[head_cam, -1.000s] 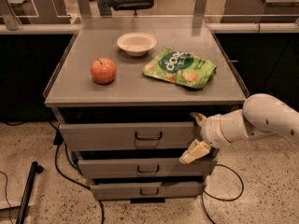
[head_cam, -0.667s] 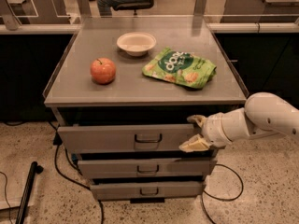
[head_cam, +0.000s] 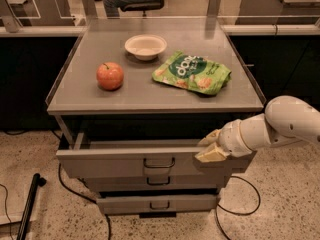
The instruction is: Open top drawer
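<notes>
Compared to a second ago, your top drawer [head_cam: 115, 163] is sitting noticeably further out, with a dark gap showing between its front and the cabinet top [head_cam: 150, 98] and a strip of the grey tray inside now peeking out. Your gripper [head_cam: 202, 150] is sitting about where it was, and it's pinching the upper edge of the drawer front near its right end, one tan finger [head_cam: 210, 137] going over the lip and the other finger [head_cam: 214, 155] lying against the face. So the drawer is running off to the left of the gripper, partly open, with its dark wire handle [head_cam: 159, 163] just left of the fingers and untouched. You're reaching in from the right with the white arm [head_cam: 282, 124]. Below the gripper, the two narrower drawers [head_cam: 125, 183] are both sitting closed. Up above and behind it on the cabinet top, a green snack bag [head_cam: 192, 72] is lying closest, a white bowl [head_cam: 145, 46] is sitting further back, and a red apple [head_cam: 110, 76] is sitting well off to the left.
</notes>
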You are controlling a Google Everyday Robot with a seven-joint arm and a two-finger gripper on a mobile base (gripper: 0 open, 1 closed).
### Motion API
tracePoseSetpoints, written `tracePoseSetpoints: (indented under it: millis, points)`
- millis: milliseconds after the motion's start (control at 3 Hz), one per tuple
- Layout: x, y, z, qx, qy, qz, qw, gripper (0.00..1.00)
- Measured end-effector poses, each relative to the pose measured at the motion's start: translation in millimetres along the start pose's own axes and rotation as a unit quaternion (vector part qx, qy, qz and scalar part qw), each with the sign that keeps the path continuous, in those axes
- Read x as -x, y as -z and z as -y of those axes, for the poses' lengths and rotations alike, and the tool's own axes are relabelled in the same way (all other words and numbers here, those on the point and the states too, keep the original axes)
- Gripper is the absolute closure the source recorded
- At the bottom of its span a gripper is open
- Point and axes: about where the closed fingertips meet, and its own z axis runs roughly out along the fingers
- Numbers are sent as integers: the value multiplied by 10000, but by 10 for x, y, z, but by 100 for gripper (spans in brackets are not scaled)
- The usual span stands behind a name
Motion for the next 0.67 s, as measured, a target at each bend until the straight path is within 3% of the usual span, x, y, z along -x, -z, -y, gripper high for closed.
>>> tracePoseSetpoints:
  millis: [333,667]
  points:
    - [65,56,-52,-126,75,92,9998,100]
    - [-42,104,-239,-197,-26,94,9998,100]
